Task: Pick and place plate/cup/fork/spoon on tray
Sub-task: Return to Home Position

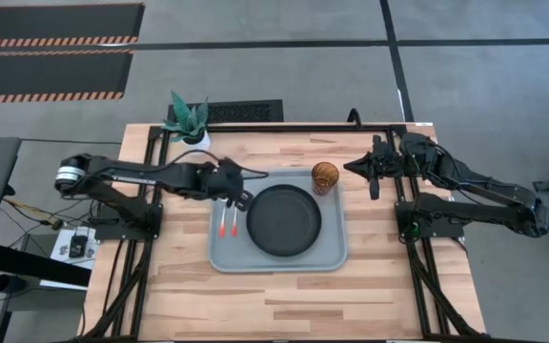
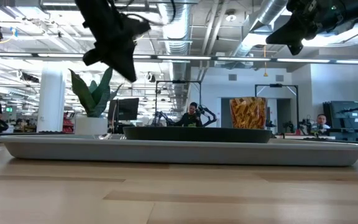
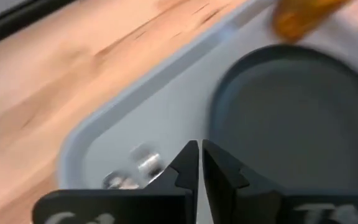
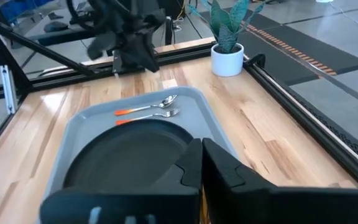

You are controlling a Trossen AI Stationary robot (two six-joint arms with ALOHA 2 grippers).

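The pale grey-blue tray (image 1: 227,255) lies mid-table. On it rest the black plate (image 1: 284,219), the spoon (image 1: 221,225) and the fork (image 1: 232,225) side by side left of the plate, and the amber cup (image 1: 325,176), upright at the far right corner. My left gripper (image 1: 242,199) is shut and empty, raised above the tray's far left part, over the utensils' heads (image 3: 137,169). My right gripper (image 1: 354,167) is shut and empty, raised just right of the cup. The right wrist view shows the spoon (image 4: 148,106), fork (image 4: 149,116) and plate (image 4: 129,158).
A white pot with a green plant (image 1: 189,122) stands at the table's far left corner. Bare wood (image 1: 284,305) lies between the tray and the table's near edge. In the low view, people sit in the room behind the table.
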